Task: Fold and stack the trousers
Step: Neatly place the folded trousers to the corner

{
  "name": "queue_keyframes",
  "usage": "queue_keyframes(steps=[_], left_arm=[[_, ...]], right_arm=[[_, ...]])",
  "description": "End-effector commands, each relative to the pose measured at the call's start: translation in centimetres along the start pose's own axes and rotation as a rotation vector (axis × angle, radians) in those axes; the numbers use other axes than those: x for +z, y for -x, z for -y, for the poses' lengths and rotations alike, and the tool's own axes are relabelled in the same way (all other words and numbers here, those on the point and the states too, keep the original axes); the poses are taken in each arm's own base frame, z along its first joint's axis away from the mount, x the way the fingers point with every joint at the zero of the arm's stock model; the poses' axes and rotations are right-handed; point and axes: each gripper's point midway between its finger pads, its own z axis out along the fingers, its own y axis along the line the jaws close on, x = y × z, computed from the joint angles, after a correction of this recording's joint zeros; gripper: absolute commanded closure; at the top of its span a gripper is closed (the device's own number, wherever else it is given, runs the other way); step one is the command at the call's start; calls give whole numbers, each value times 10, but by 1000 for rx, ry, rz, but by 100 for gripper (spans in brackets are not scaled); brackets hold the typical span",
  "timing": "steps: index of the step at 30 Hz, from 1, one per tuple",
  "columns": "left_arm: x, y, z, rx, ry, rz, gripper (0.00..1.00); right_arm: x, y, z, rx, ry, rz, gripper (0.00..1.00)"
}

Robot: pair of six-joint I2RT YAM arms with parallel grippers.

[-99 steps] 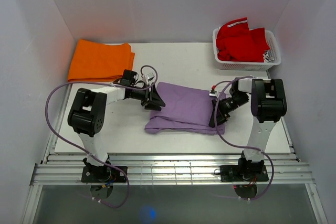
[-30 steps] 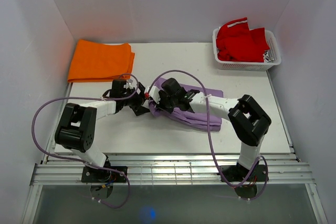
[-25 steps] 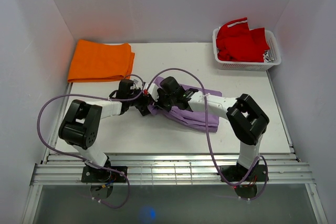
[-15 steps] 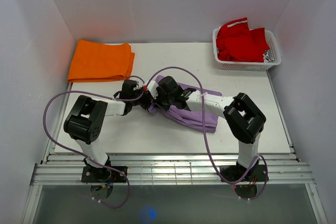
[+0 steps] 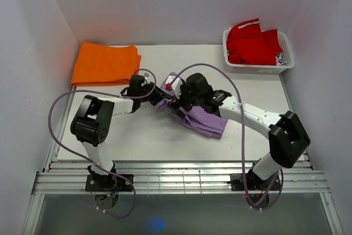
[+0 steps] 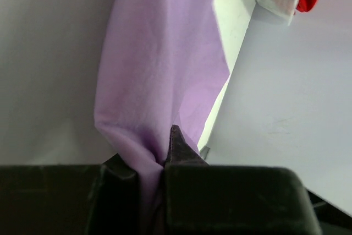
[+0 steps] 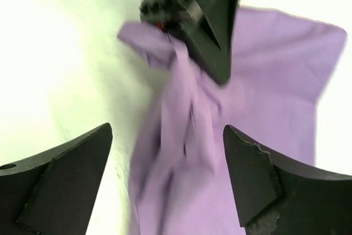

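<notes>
Fingers: the left fingers (image 6: 177,152) are clamping shut on a pinch of lilac cloth, while the right fingers (image 7: 66,174) are standing wide apart and gripping nothing.
Orange garment (image 5: 104,63): it is lying folded flat at the far left corner of the counter (image 5: 137,136), right beside the left gripper and well apart from the right arm only.
Left arm: it is reaching from the near left edge toward the middle of the counter. The left fingers are holding the left end of the trousers (image 5: 208,120).
Trousers: they are lying as a rumpled, folded bundle about the middle of the counter, between the left and right edges. They are slanting from the pinched left end toward the near right. In the left wrist view the cloth is running away from the grip in one smooth band with soft creases. In the right wrist view it is bunching into ridges beside the grip.
Right arm: it is stretching from the near right edge across the bundle and hiding part of it. The right fingers are hovering over the left part of the trousers, just beside the left fingers. Whether they are touching the cloth cannot be told, as that view is blurring.
Basket (image 5: 258,69): white, it is sitting at the far right corner.
Red garment (image 5: 250,42): it is lying heaped inside the basket, showing a white trim.
</notes>
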Motion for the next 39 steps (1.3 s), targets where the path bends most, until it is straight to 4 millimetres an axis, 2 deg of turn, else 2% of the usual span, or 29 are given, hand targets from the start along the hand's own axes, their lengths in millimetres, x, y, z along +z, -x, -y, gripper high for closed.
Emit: queue_keyframes(steps=[1,2,3,4,5,6,7,8,10,12,13,15,16,18,21,22,23,26,27,32,36,37,39], left_arm=[[-2,27,47,356,-76,30,100],[1,33,46,412,-55,34,100],[1,43,57,468,-21,32,100],[5,55,50,605,25,44,100],[5,60,52,667,52,38,100],[2,71,65,745,59,45,100],[-1,81,67,883,74,53,100],[-4,95,68,929,115,94,100],[-15,122,73,996,159,153,100],[-22,143,69,1014,203,183,100],[-31,164,76,1024,215,232,100],[-42,185,83,1052,209,278,100],[-52,203,92,1065,212,324,100],[-66,224,100,1105,211,372,100],[-85,246,123,1168,190,459,100],[-92,255,126,1204,201,477,100],[-98,261,137,1226,196,504,100],[-109,274,146,1242,202,539,100],[-113,277,155,1253,192,560,100],[-127,286,175,1274,181,625,100],[-139,302,186,1275,191,677,100],[-145,305,195,1289,192,700,100],[-151,311,198,1289,210,720,100]], right_arm=[[-37,-23,30,8,-65,-46,12],[-41,-30,36,3,-78,-65,12],[-45,-38,41,10,-87,-82,12],[-51,-48,51,31,-105,-106,12],[-53,-53,56,28,-112,-119,12],[-55,-56,61,33,-121,-126,12],[-58,-61,68,45,-135,-138,12],[-60,-63,72,45,-142,-142,12],[-62,-64,80,42,-157,-145,12],[-63,-63,84,43,-160,-146,12],[-63,-63,85,40,-160,-149,12],[-62,-63,85,42,-154,-148,12],[-60,-64,84,44,-147,-153,12],[-59,-59,84,43,-139,-145,12],[-58,-57,88,37,-142,-147,12],[-57,-57,89,34,-140,-148,12],[-56,-57,88,29,-135,-148,12],[-54,-55,90,28,-131,-147,12],[-54,-52,91,25,-132,-143,12],[-50,-52,94,21,-131,-147,12],[-50,-49,97,10,-137,-146,12],[-50,-49,98,7,-138,-147,12],[-50,-49,99,3,-140,-146,12]])
